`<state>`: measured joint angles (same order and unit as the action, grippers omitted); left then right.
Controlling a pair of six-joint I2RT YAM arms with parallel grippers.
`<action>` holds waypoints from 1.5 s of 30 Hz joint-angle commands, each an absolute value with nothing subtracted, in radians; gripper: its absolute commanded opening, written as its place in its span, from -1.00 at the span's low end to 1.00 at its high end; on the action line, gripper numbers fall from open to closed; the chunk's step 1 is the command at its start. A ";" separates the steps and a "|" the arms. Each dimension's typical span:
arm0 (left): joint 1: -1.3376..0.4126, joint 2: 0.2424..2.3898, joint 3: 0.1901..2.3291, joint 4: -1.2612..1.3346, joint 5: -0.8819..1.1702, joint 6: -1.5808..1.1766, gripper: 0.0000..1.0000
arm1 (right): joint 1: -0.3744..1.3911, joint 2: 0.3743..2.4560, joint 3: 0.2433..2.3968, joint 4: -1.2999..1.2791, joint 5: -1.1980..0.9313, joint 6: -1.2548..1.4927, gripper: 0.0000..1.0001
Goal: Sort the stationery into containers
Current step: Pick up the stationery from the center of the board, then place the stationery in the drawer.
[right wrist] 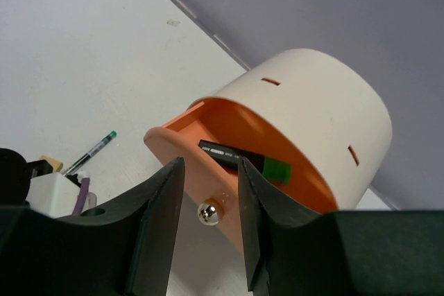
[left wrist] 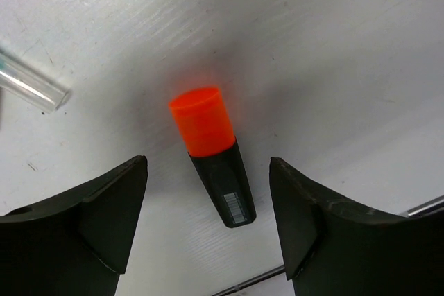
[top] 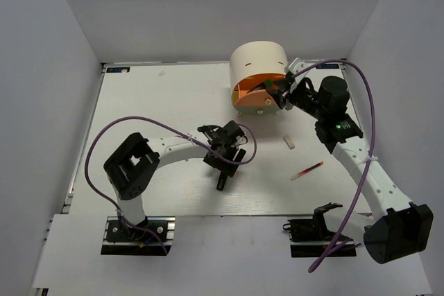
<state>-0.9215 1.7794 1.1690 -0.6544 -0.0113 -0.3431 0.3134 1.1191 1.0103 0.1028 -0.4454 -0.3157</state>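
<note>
A black highlighter with an orange end (left wrist: 211, 150) lies on the white table between the fingers of my left gripper (left wrist: 208, 166), which is open just above it; that gripper sits mid-table (top: 225, 168). The cream drum unit (top: 258, 60) has its orange drawer (right wrist: 180, 161) pulled open, with a green-ended black highlighter (right wrist: 243, 159) inside. My right gripper (right wrist: 210, 171) is open, its jaws near the drawer's shiny knob (right wrist: 208, 213) without touching it. It is at the drawer front (top: 281, 91).
A thin red pen (top: 307, 170) and a small pale eraser (top: 290, 142) lie on the table right of centre. A thin pale pen with a green tip (right wrist: 90, 152) lies near the left arm; a clear pen end (left wrist: 31, 86) shows in the left wrist view.
</note>
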 commanded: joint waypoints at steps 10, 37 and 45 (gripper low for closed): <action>-0.950 1.848 1.227 -0.676 -0.026 -0.360 0.23 | 0.304 1.058 0.957 0.112 -0.433 -0.249 -0.02; -0.928 1.520 1.575 -0.419 -0.181 -0.065 -0.30 | 0.229 0.994 0.839 0.106 -0.204 0.022 -0.97; -0.908 1.701 1.859 -0.312 -0.147 0.060 -0.38 | 0.230 0.948 0.715 0.106 -0.313 0.005 -0.84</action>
<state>-0.9234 1.6577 1.7794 -0.3706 -0.1600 -0.0204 0.2337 0.9813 0.7349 0.0772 -0.2523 0.0162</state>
